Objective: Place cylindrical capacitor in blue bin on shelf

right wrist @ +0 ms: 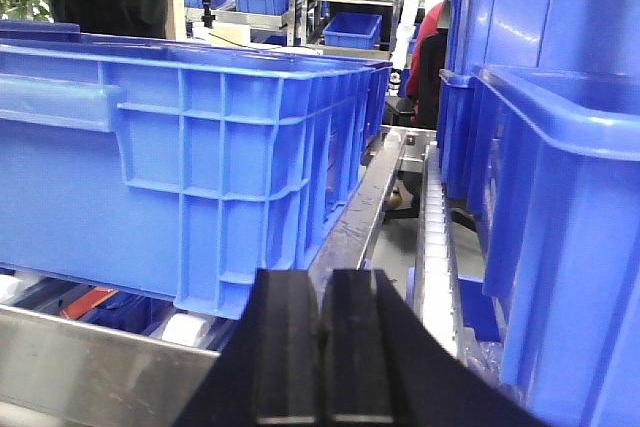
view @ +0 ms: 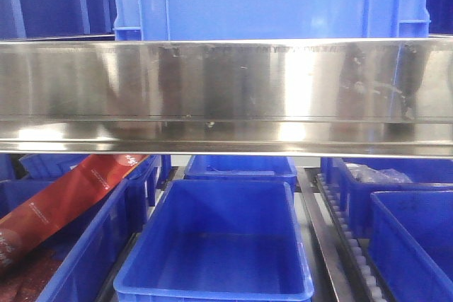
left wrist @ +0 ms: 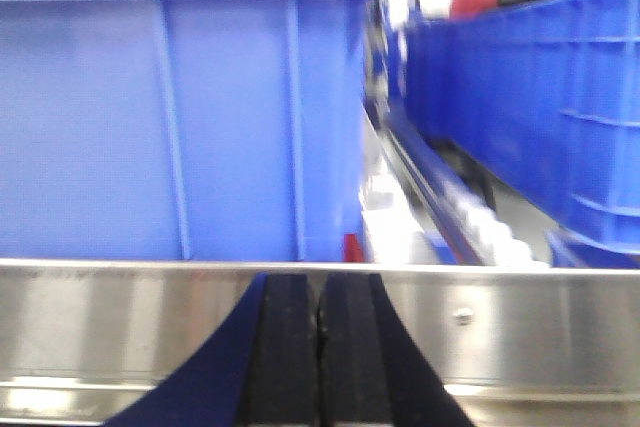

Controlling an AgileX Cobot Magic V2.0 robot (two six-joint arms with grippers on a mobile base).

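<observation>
No capacitor shows in the front view, only the shelf (view: 226,90) rail with an empty blue bin (view: 212,245) below it. The left wrist view shows the left claw (left wrist: 320,347) clenched with nothing visible between its pads, facing the rail and a bin wall (left wrist: 180,117) beyond. The right wrist view shows the right claw (right wrist: 322,347) likewise clenched and seemingly empty, so neither the capacitor's direction, its axis nor the nearer arm can be judged.
</observation>
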